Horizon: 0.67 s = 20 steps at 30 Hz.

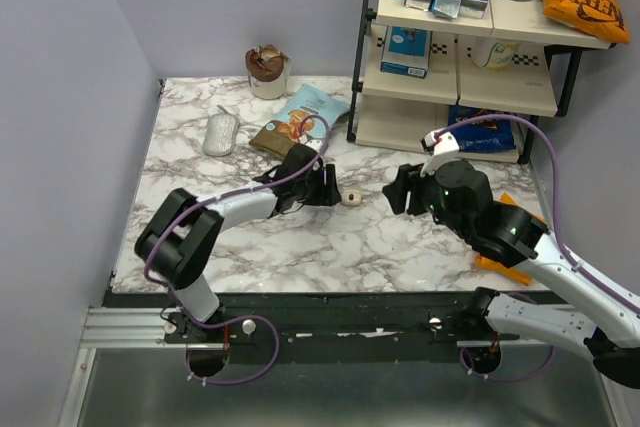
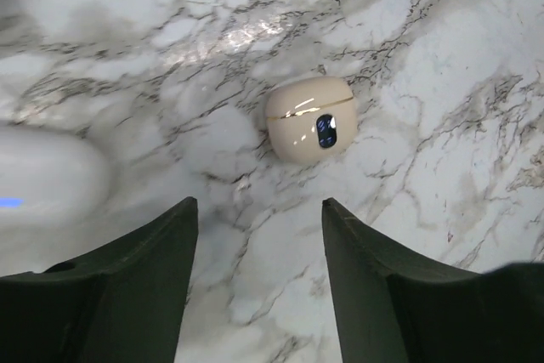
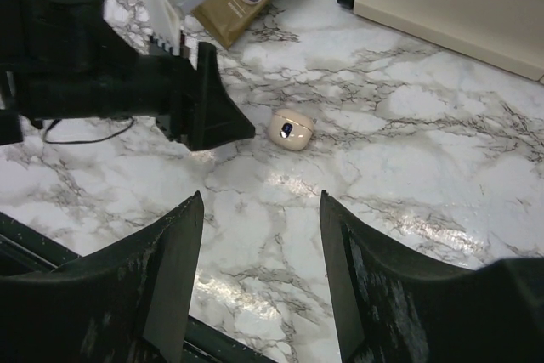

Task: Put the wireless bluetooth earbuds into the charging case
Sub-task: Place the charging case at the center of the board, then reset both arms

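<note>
The closed case [image 1: 350, 198] was seen on the surface [image 1: 400, 247] at frame centre; the left gripper [image 2: 259, 210] and right gripper [image 3: 262, 201] were spread apart, empty.

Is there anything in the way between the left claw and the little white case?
No, nothing visible is in the way. The left claw is open, and the charging case lies just ahead of its fingertips on the marble table. Only bare tabletop shows between them.
</note>
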{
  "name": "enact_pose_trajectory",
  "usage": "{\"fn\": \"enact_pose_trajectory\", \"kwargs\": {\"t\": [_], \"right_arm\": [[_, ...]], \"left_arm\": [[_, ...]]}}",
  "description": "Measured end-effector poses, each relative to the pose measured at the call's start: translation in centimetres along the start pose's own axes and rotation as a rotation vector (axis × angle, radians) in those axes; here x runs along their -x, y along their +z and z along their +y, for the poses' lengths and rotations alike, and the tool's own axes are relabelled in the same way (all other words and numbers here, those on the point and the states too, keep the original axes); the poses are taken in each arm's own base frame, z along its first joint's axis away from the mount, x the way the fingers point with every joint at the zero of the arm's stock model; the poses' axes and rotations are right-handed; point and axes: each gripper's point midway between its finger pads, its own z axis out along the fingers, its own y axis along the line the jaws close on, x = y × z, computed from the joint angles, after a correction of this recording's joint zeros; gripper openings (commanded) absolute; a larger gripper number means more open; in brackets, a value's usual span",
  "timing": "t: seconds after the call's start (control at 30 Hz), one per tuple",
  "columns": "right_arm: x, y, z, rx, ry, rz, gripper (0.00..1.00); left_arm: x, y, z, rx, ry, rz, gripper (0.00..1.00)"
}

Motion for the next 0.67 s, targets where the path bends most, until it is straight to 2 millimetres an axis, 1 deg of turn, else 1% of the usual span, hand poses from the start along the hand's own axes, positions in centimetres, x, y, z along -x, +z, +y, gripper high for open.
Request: {"fn": "enact_pose_trajectory", "kwargs": {"t": [0.03,0.07,0.1,0.13,0.17,0.2,0.23,0.3,0.33,0.4,0.5,0.6,0.67], "right_arm": [[-0.1,0.0,0.0,0.0,-0.001,0.001,0.66],[-0.1,0.1,0.0,-0.001,-0.001,0.002,0.66],[-0.2,0.1,0.0,-0.001,-0.002,0.003,0.66],[-0.3,0.2,-0.1,-0.002,-0.002,0.003,0.66],[-0.5,0.3,-0.1,-0.002,-0.002,0.004,0.67],[-0.7,0.4,-0.1,-0.002,-0.002,0.003,0.68],[-1.0,0.6,-0.2,-0.004,-0.003,0.006,0.69],[-1.8,0.9,-0.4,-0.007,-0.006,0.013,0.7],[-2.0,1.0,-0.5,-0.007,-0.006,0.013,0.71],[-2.5,1.1,-0.7,-0.011,-0.008,0.014,0.72],[-2.6,1.2,-1.0,-0.022,-0.008,0.002,0.72],[-2.3,1.2,-1.2,-0.035,-0.011,-0.014,0.72],[-2.1,1.3,-1.3,-0.042,-0.012,-0.023,0.72]], "left_arm": [[0.3,-1.2,0.3,0.023,0.007,-0.014,0.72],[0.9,-2.6,0.4,0.044,0.017,-0.04,0.74],[1.5,-3.5,0.4,0.063,0.02,-0.064,0.77],[2.4,-5.0,0.4,0.082,0.024,-0.099,0.8],[3.2,-6.0,0.3,0.099,0.026,-0.13,0.98],[4.2,-7.1,0.7,0.14,0.02,-0.176,0.99],[5.0,-8.6,0.4,0.148,0.018,-0.206,0.99],[6.3,-10.9,0.9,0.202,-0.007,-0.28,0.99],[6.9,-12.4,1.3,0.242,-0.041,-0.326,0.99],[7.6,-14.5,2.1,0.298,-0.078,-0.389,0.99],[7.9,-17.5,3.4,0.368,-0.142,-0.471,0.99],[7.7,-19.3,4.0,0.39,-0.164,-0.515,0.99],[7.6,-20.0,4.2,0.395,-0.167,-0.532,0.99]]}}
